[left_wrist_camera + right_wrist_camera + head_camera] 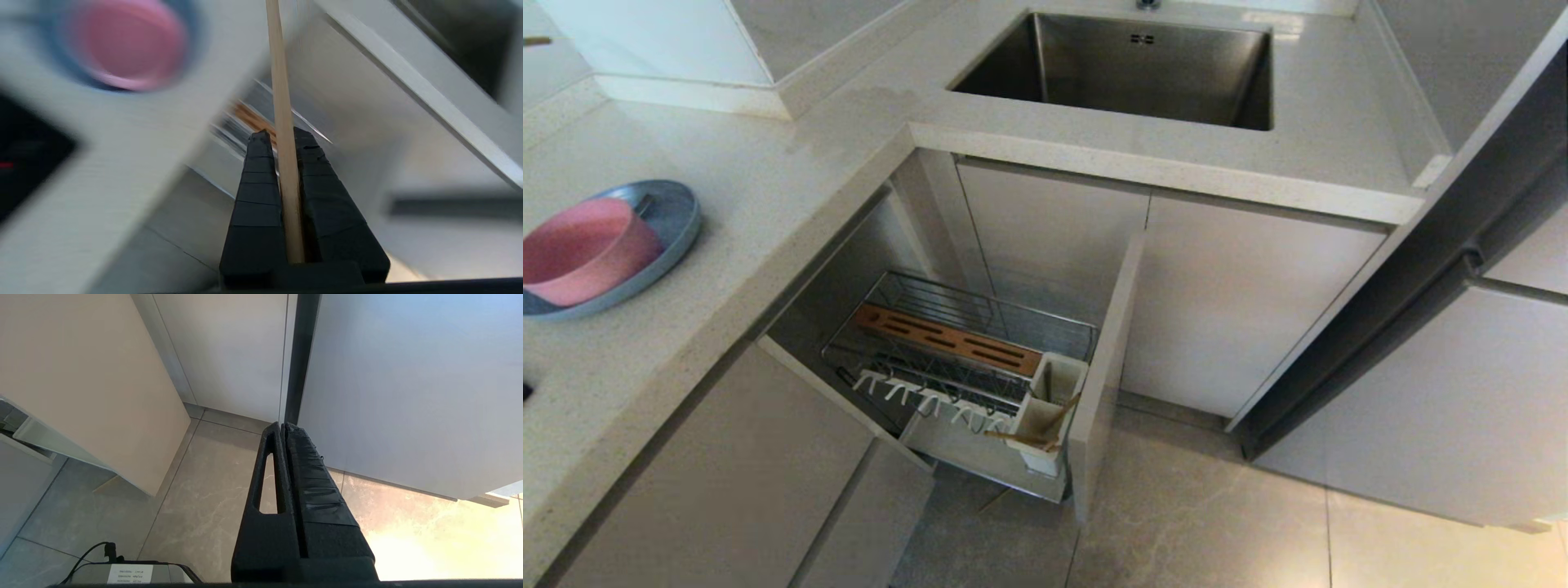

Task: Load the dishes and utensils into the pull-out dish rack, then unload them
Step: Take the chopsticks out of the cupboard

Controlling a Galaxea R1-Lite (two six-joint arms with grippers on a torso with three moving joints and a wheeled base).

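My left gripper [282, 132] is shut on one light wooden chopstick [278, 61], which runs up between the black fingers and well past their tips. Neither arm shows in the head view. The pink bowl [584, 249] sits on the light-blue plate [674, 214] on the counter at the left; both also appear blurred in the left wrist view, bowl [126, 45] on plate [61, 61]. The pull-out dish rack [964, 343] stands open below the counter. Light wooden sticks [1031, 439] lean in its white utensil cup [1054, 384]. My right gripper [282, 425] is shut and empty over the floor.
The steel sink [1127, 69] is set into the counter at the back. The rack's tall front panel [1104, 376] stands on the rack's right, with closed cabinet doors [1241, 310] beyond it. A grey tiled floor [1176, 506] lies below.
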